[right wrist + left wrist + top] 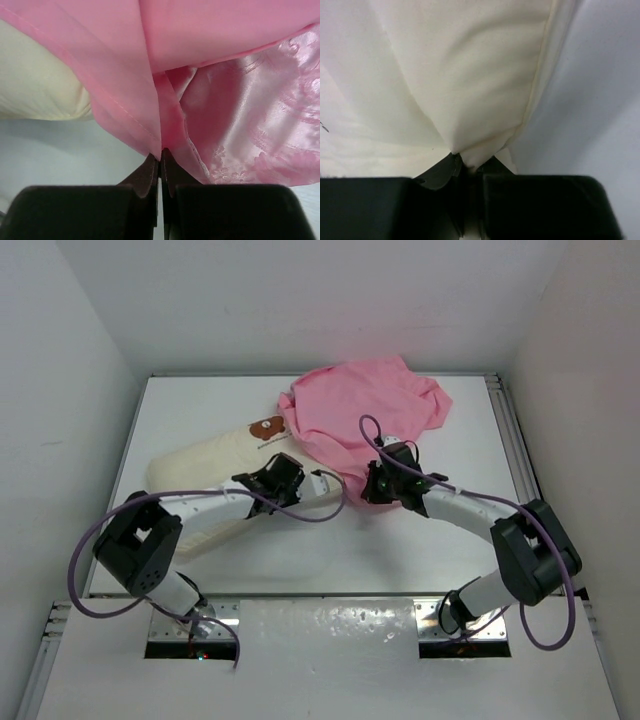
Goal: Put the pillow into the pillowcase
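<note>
The cream-white pillow (215,465) lies across the left middle of the table, its brown-red mark (266,427) near the pink pillowcase (365,410), which is bunched at the back centre and overlaps the pillow's far end. My left gripper (284,478) is shut on a pinch of the pillow's fabric (470,90) at its near edge. My right gripper (378,483) is shut on the pillowcase's hem (150,75) at its near edge. The satin inside (260,130) shows beside the pinched fold, and the pillow (35,80) lies at the left.
White walls enclose the white table (330,550) on three sides. A metal rail (505,430) runs along the right edge. Purple cables (400,455) loop over both arms near the fabric.
</note>
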Controlling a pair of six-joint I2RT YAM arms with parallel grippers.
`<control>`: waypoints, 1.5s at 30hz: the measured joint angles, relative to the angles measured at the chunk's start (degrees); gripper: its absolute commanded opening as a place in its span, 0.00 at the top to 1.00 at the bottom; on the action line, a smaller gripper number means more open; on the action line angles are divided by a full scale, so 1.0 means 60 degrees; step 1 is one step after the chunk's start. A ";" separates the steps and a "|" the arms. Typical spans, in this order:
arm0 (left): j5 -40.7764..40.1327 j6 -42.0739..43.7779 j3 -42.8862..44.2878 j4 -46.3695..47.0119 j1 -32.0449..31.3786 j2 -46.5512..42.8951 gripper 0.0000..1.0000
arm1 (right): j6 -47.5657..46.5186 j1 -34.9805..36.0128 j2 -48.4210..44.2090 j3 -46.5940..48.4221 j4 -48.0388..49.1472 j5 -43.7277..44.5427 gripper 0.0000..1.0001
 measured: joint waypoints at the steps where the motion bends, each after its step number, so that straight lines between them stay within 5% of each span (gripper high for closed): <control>1: 0.0164 -0.0113 0.0259 -0.0273 0.0117 0.0047 1.00 | -0.0084 0.0000 0.0000 0.0120 -0.0076 0.0062 1.00; 11: 0.1326 -0.0943 0.4666 -0.3391 0.0940 0.0379 1.00 | -0.1581 0.0164 -0.0783 0.1344 -0.1253 0.1293 1.00; 23: 0.0674 -0.0182 0.4448 -0.3475 0.0018 0.1297 1.00 | -0.3089 0.1792 -0.1708 0.2273 -0.2317 0.2441 1.00; 32: 0.1858 -0.1661 0.5821 -0.3286 0.0608 0.2291 1.00 | -0.2481 0.1945 -0.3042 0.0984 -0.1479 0.0885 0.98; 34: 0.2120 -0.1832 0.5814 -0.3187 0.0637 0.2284 0.97 | -0.2251 0.1931 -0.3056 0.0667 -0.1213 0.0466 0.82; 35: 0.2149 -0.1861 0.5788 -0.3140 0.0630 0.2288 0.83 | -0.2142 0.1905 -0.2980 0.0623 -0.1188 0.0219 0.60; 37: 0.2259 -0.1920 0.5756 -0.3126 0.0543 0.2288 0.56 | -0.1963 0.1807 -0.2728 0.0678 -0.1151 -0.0233 0.32; 39: 0.2514 -0.1963 0.5748 -0.3242 0.0433 0.2288 0.44 | -0.1843 0.1643 -0.2492 0.0783 -0.1140 -0.0619 0.08; 45: 0.4601 -0.1825 0.6448 -0.4291 0.0659 0.2284 0.25 | -0.1045 0.0342 -0.3260 0.0211 -0.0357 -0.1115 0.01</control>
